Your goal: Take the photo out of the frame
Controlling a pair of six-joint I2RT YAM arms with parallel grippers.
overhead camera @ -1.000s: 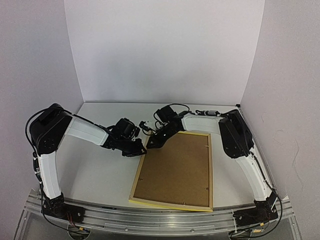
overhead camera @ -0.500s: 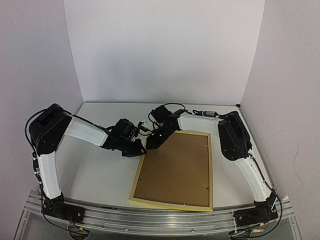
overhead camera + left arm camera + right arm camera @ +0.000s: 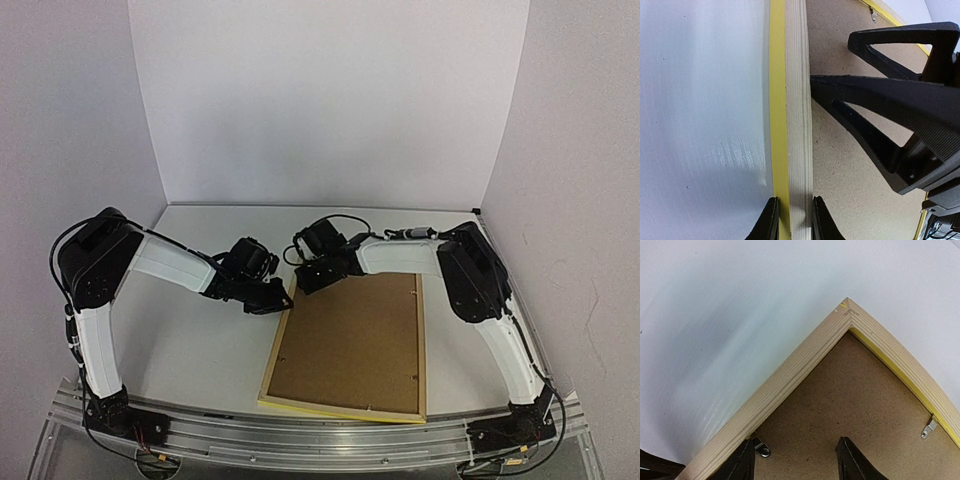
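Observation:
The yellow frame (image 3: 421,340) lies face down on the table, pale wood up, with the brown backing sheet (image 3: 350,345) filling it. The photo is hidden under that sheet. My left gripper (image 3: 283,297) is shut on the frame's left rail (image 3: 799,100) near its far-left corner, one finger on each side of the rail (image 3: 794,217). My right gripper (image 3: 308,278) hovers open over the backing (image 3: 855,400) just inside that same corner (image 3: 805,357), nothing between its fingers (image 3: 796,460). A small metal clip (image 3: 761,449) sits beside its left finger.
Another metal clip (image 3: 927,429) sits on the far rail, and more show along the right and near rails (image 3: 416,377). White walls close in the table at the back and both sides. The frame's near edge lies close to the table's front rail (image 3: 330,440).
My right gripper has opened and shifted a little to the right and farther back. The left gripper and the frame have stayed put.

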